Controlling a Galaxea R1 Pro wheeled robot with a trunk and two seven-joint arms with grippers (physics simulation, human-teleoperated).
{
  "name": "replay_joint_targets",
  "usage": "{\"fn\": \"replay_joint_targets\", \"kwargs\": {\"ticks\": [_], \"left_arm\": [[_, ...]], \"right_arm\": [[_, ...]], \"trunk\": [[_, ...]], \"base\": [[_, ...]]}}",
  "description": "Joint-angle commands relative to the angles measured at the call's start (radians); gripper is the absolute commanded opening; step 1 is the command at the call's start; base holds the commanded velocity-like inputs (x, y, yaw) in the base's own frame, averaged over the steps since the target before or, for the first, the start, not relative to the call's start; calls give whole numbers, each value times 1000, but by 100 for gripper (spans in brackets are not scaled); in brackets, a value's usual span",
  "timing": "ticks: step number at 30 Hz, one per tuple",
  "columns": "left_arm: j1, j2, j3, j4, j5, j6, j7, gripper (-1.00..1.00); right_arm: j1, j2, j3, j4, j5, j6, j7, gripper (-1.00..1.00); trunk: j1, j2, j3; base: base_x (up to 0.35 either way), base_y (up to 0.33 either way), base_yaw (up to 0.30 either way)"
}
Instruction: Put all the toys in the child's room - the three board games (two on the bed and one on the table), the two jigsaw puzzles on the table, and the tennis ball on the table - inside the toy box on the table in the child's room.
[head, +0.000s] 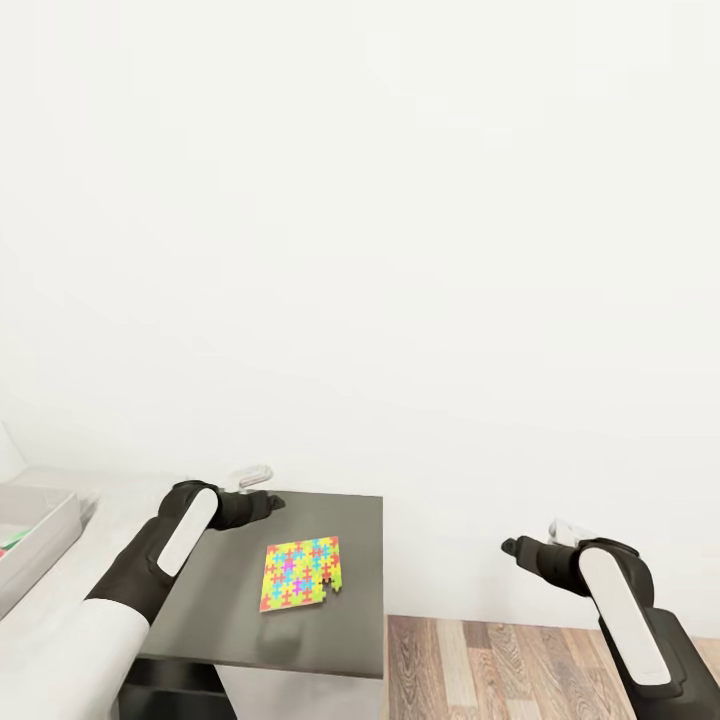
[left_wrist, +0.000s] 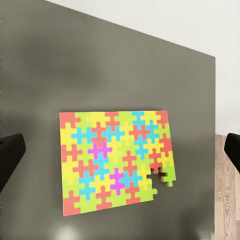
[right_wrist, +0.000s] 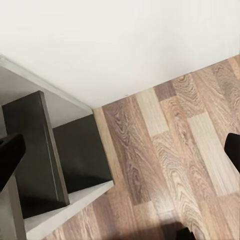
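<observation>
One jigsaw puzzle (head: 302, 575), a thin sheet of pink, yellow, green and blue pieces, lies flat on the dark grey part of the table (head: 360, 530). In the left wrist view the puzzle (left_wrist: 115, 160) has a gap at one corner. My left gripper (head: 268, 503) hovers above the table just behind the puzzle, open (left_wrist: 120, 152), with the sheet showing between its fingers (left_wrist: 10, 157). My right gripper (head: 512, 548) hangs open beside the table, over the wood floor (right_wrist: 165, 145). The grey toy box (head: 45, 535) sits at the far left on the light grey top, with something green and red inside.
A plain white wall stands close behind the table. The table's right edge drops to wood-plank floor (head: 500, 665). In the right wrist view, the table's dark side panel and lower shelf (right_wrist: 37, 150) sit near the gripper.
</observation>
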Motion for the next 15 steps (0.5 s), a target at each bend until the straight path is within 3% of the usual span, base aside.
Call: {"fn": "replay_joint_targets", "kwargs": {"ticks": [1, 8, 15], "left_arm": [[-1, 1, -3, 0, 11, 2, 10, 100], [-3, 1, -3, 50, 8, -3, 14, 100], [-4, -12, -2, 73, -51, -10, 32, 100]], "right_arm": [[-1, 0, 0, -3, -11, 3, -10, 100], [-1, 0, -2, -5, -11, 1, -9, 100], [-1, 0, -1, -4, -11, 0, -9, 100]], "trunk": [[1, -2, -3], [1, -2, -13], [1, -2, -24]], "base": [[0, 0, 0], [0, 0, 0], [0, 0, 0]]}}
